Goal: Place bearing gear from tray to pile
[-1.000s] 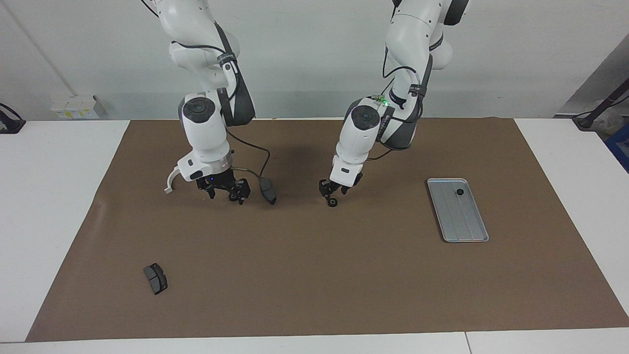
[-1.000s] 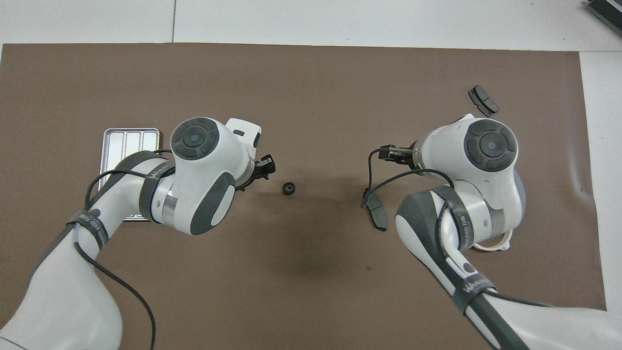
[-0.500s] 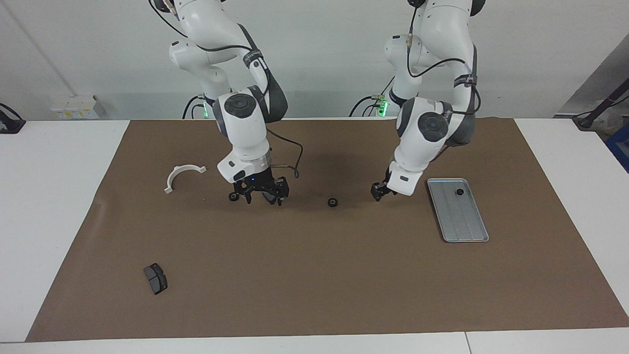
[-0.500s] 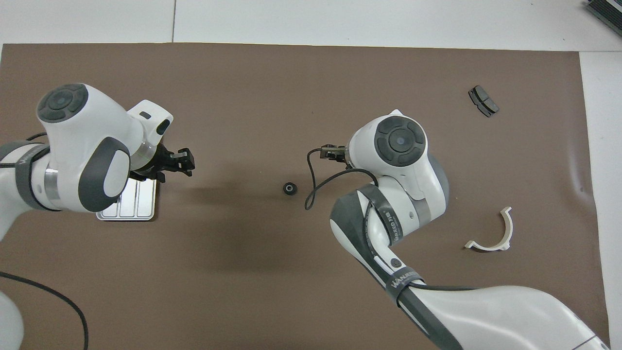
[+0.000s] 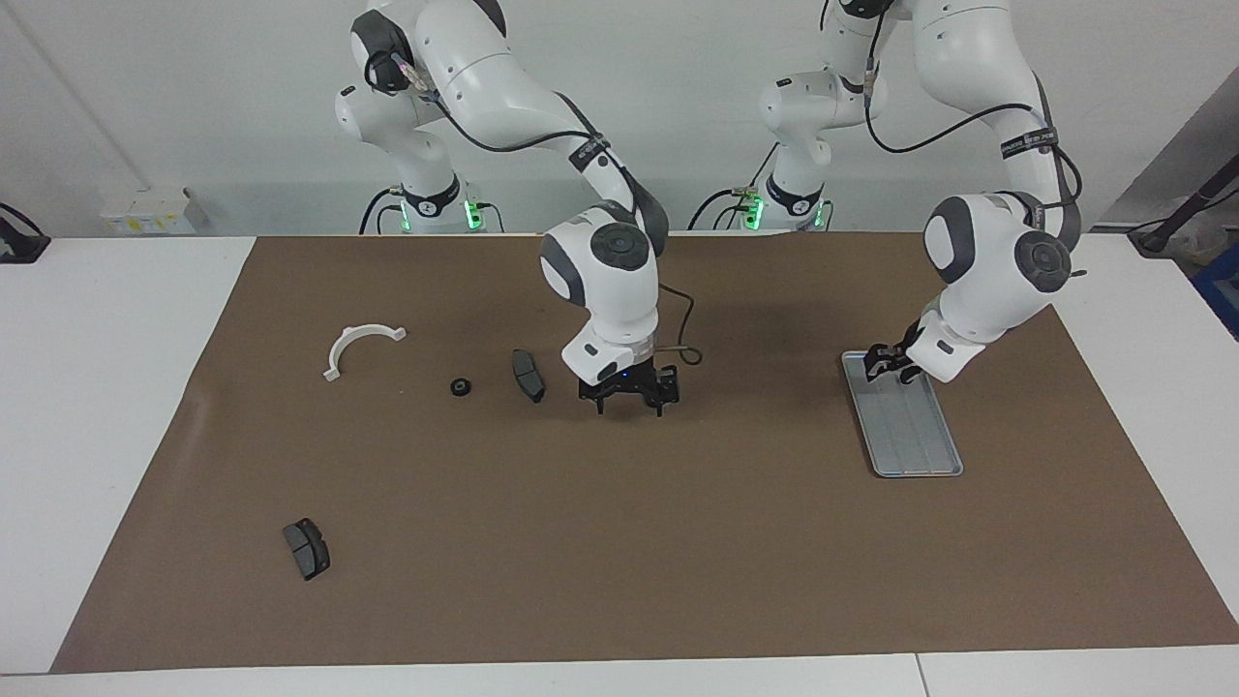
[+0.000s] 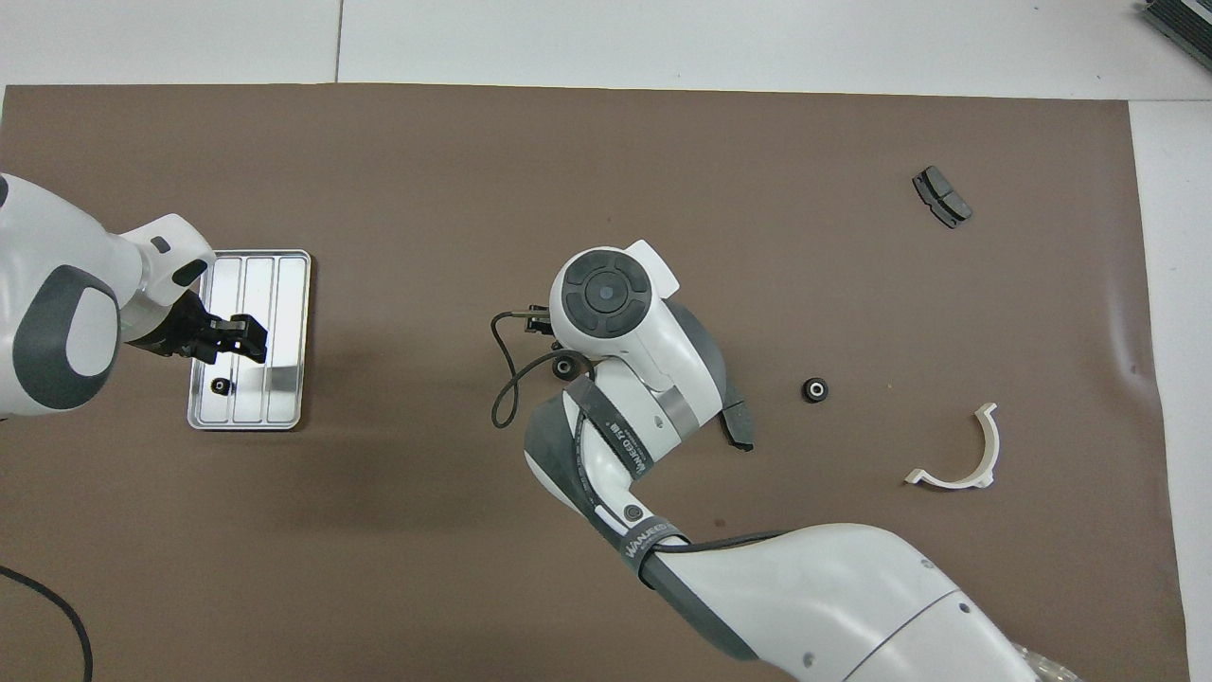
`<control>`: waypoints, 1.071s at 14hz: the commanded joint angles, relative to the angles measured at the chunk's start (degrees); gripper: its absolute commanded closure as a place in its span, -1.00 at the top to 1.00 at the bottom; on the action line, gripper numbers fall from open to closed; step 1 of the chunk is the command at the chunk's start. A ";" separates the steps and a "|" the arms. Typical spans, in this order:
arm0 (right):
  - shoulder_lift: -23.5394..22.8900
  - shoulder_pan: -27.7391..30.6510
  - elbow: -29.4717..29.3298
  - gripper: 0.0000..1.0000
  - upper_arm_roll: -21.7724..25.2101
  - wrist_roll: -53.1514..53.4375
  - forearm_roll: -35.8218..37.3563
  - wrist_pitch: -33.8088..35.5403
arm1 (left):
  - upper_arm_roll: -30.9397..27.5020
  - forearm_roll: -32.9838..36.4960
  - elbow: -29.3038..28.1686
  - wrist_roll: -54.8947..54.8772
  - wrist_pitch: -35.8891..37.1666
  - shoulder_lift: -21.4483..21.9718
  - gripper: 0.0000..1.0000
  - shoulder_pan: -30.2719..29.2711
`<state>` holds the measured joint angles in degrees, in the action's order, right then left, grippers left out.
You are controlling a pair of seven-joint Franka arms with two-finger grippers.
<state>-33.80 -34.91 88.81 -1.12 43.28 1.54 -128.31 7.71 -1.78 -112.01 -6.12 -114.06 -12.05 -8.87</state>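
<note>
Item 1: bearing gear (image 6: 220, 385), small and black. You will find it in the tray (image 6: 284, 284), at the end nearer the robots, toward the left arm's end of the worktop (image 5: 97, 407).

Item 2: second gear (image 6: 564, 367), on the brown mat (image 5: 678, 542) mid-worktop.

Item 3: third gear (image 5: 462, 387), between the white bracket (image 5: 358, 344) and a brake pad (image 5: 528, 375).

Item 4: another brake pad (image 5: 306, 548), well apart and farther from the robots.

Left gripper (image 5: 891, 366): over the tray's nearer end; it is partly open; you cannot tell whether it is closing.

Right gripper (image 5: 629, 399): low over the second gear, spread and released.
</note>
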 commanded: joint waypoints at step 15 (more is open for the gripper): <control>-0.22 -3.41 2.42 -0.43 -0.11 1.45 0.92 -0.89 | 0.20 1.34 -9.19 -4.78 -10.39 1.06 0.13 -5.19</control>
<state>-35.03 -38.35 90.09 -1.13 43.48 1.56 -128.89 7.56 -1.32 -119.52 -10.32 -123.01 -12.08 -13.30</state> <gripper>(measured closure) 0.410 0.427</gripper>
